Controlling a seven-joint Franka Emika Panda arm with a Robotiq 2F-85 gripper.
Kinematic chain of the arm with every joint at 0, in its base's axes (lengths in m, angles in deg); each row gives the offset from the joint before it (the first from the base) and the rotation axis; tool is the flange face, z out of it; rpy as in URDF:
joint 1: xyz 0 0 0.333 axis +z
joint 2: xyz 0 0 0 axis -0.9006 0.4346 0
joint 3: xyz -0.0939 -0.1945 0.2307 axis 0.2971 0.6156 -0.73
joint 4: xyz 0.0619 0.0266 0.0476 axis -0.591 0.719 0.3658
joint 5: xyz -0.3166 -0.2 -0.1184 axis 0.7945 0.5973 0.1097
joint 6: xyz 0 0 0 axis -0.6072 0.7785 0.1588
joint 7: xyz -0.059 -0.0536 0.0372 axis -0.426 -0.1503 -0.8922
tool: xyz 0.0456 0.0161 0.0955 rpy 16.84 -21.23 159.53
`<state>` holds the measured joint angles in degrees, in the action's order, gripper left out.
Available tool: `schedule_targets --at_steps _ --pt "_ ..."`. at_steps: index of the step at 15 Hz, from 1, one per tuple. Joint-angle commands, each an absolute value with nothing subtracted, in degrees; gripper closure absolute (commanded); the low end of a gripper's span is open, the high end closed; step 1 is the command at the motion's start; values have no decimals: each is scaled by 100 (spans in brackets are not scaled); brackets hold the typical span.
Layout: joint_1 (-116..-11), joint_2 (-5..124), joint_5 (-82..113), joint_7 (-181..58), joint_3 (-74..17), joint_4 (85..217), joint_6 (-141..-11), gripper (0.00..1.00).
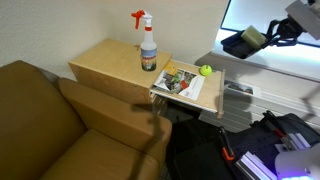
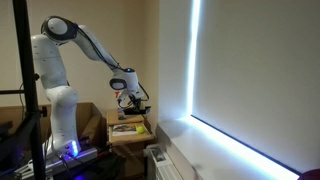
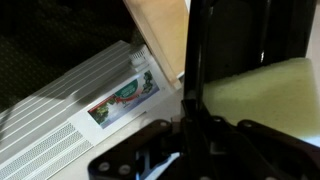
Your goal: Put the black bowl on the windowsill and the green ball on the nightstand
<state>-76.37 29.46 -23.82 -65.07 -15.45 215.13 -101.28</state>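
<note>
My gripper is shut on the rim of the black bowl, which has a pale yellow-green sponge inside, and holds it in the air beside the pale windowsill. In an exterior view the gripper hangs just above the nightstand's window side. In the wrist view the bowl's dark rim stands upright between the fingers. The green ball lies on the wooden nightstand, at its corner nearest the window, beside a magazine.
A spray bottle with a red trigger stands on the nightstand. A brown sofa fills the front. A white heater grille with a label sits below the gripper. A dark bag lies on the floor.
</note>
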Motion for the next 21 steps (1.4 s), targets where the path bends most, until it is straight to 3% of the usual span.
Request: schedule_targets --at_steps 1,2,5,6,12,16,17,21 --pt "-8066 2412 -2591 -5899 -556 21064 -9022 98" --pt "-7942 2628 -2437 -6273 -1002 21300 -9589 93" --pt "-8160 2385 -2476 -5956 -550 21076 -9089 93" --pt "-8054 2637 -2576 -5984 -630 21050 -9411 98" --pt "-7803 4631 -4108 -6384 42 19132 -9746 98" --pt "-7985 6016 -5123 -6728 -28 18339 -10068 98" --pt "-7890 5225 -4795 -6431 88 18822 -9930 93" --pt "-8247 6045 -4715 -6896 -324 18431 -10013 98"
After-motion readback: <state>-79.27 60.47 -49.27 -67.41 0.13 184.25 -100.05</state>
